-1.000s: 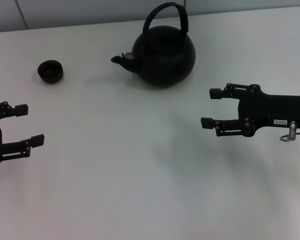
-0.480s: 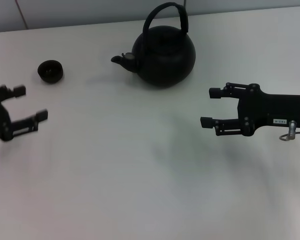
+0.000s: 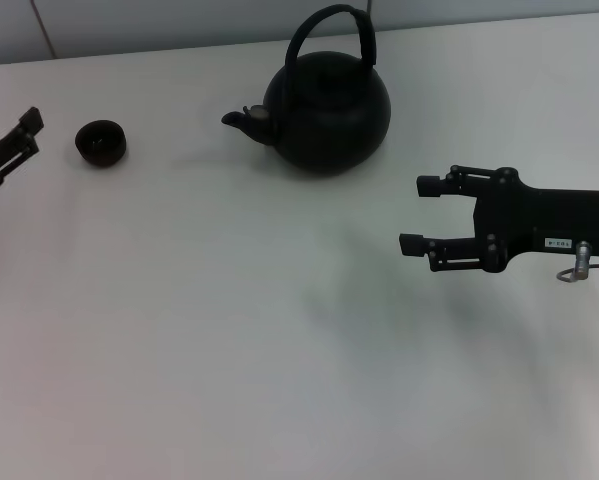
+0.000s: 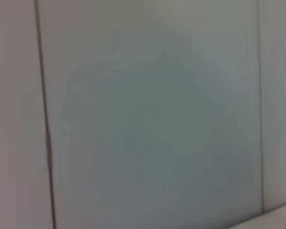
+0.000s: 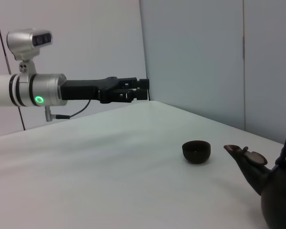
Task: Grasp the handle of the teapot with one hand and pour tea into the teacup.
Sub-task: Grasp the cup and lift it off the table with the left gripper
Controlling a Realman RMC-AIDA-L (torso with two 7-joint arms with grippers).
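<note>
The large black teapot (image 3: 327, 108) stands at the back of the white table, its arched handle (image 3: 331, 18) upright and its spout (image 3: 241, 119) pointing left toward the small black teacup (image 3: 101, 142). My right gripper (image 3: 420, 214) hovers open to the right of and nearer than the teapot, holding nothing. At the far left, beside the teacup, my left gripper (image 3: 26, 134) is raised and open, also with nothing in it. The right wrist view shows the teacup (image 5: 196, 151), the teapot spout (image 5: 244, 158) and the left gripper (image 5: 142, 89) farther off.
The white table (image 3: 229, 330) ends at a grey wall (image 3: 179, 20) just behind the teapot. The left wrist view shows only the wall panels (image 4: 147, 119), a sliver of the table edge and part of a black object in the lower right corner.
My left gripper has risen and moved toward the back left, from the middle of the table's left side to beside the teacup. The right gripper, teapot and teacup have not moved.
</note>
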